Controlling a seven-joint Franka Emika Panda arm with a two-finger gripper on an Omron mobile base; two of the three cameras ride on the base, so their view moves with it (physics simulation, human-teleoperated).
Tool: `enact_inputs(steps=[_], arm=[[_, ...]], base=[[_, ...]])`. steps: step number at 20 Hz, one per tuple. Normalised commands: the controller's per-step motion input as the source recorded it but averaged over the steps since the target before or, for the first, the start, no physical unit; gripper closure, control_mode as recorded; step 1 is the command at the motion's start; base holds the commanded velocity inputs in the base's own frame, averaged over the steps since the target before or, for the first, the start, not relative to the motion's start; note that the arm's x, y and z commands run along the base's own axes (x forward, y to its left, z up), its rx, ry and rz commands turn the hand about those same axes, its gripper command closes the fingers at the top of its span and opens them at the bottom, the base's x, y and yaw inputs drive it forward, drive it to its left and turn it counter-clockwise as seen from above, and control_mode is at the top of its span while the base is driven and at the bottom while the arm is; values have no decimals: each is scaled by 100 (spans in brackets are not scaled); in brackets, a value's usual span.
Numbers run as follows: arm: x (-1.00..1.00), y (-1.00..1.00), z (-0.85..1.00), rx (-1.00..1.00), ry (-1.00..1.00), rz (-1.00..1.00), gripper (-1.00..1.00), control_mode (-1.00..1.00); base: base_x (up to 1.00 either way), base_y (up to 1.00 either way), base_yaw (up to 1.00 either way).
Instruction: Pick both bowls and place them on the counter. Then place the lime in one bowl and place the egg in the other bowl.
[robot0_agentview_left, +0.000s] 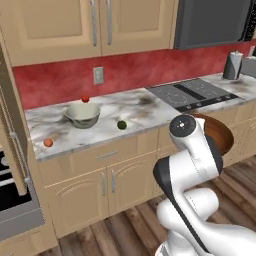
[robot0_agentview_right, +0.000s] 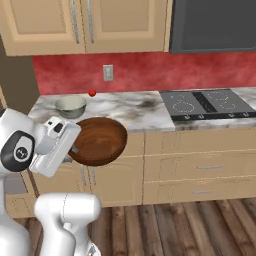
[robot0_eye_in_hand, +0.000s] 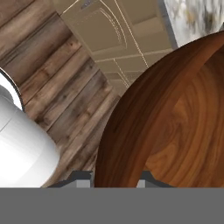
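Note:
My gripper (robot0_eye_in_hand: 114, 180) is shut on the rim of the dark brown wooden bowl (robot0_eye_in_hand: 175, 118). The bowl hangs tilted in the air in front of the cabinet fronts, off the counter's front edge. In the right base view the gripper (robot0_agentview_right: 75, 149) holds the wooden bowl (robot0_agentview_right: 98, 141) at its left rim. In the left base view my arm hides part of this bowl (robot0_agentview_left: 221, 134). The pale grey-green bowl (robot0_agentview_left: 82, 114) stands upright on the marbled counter (robot0_agentview_left: 145, 112). The lime (robot0_agentview_left: 121, 125) lies to its right, and the egg (robot0_agentview_left: 48, 143) sits near the counter's front left corner.
A small red ball (robot0_agentview_left: 85, 99) rests behind the pale bowl by the red backsplash. A black cooktop (robot0_agentview_left: 192, 92) is set into the counter to the right, with a grey canister (robot0_agentview_left: 232, 65) beyond it. An oven front (robot0_agentview_left: 12, 200) stands at the left.

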Motion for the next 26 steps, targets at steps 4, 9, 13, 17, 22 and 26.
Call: enact_inputs(steps=[4, 9, 13, 17, 22, 26], arm=[[0, 0, 0, 0, 0, 0, 100, 100], [0, 0, 0, 0, 0, 0, 100, 100], [0, 0, 0, 0, 0, 0, 100, 100], [0, 0, 0, 0, 0, 0, 100, 100], [0, 0, 0, 0, 0, 0, 100, 100], [0, 0, 0, 0, 0, 0, 100, 100]], base=[[59, -11, 4], [4, -2, 0], [27, -29, 1], [53, -39, 3], [64, -24, 1], [45, -10, 0]])
